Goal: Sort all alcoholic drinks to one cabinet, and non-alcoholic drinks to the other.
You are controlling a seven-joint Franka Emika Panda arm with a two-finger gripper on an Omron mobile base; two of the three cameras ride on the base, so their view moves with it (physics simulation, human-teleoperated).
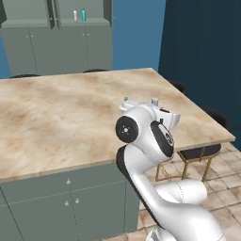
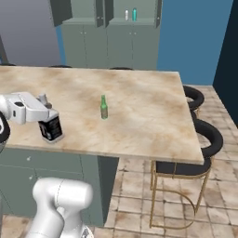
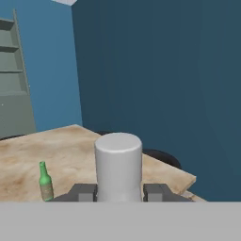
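Note:
My gripper is shut on the neck of the square clear bottle with the black label, an alcoholic drink, near the counter's front edge. I cannot tell whether its base touches the counter. In the hand view its grey cap stands between my fingers, with the gripper closed around it. The slim green glass bottle stands upright mid-counter, to the right of the held bottle. The non-alcoholic white bottle and teal bottle stand side by side in the far cabinet.
The marble counter stretches wide in front of me. Two black stools with gold legs stand along its right side. Grey-green cabinets line the far wall, their upper doors open. My own arm blocks part of the left base view.

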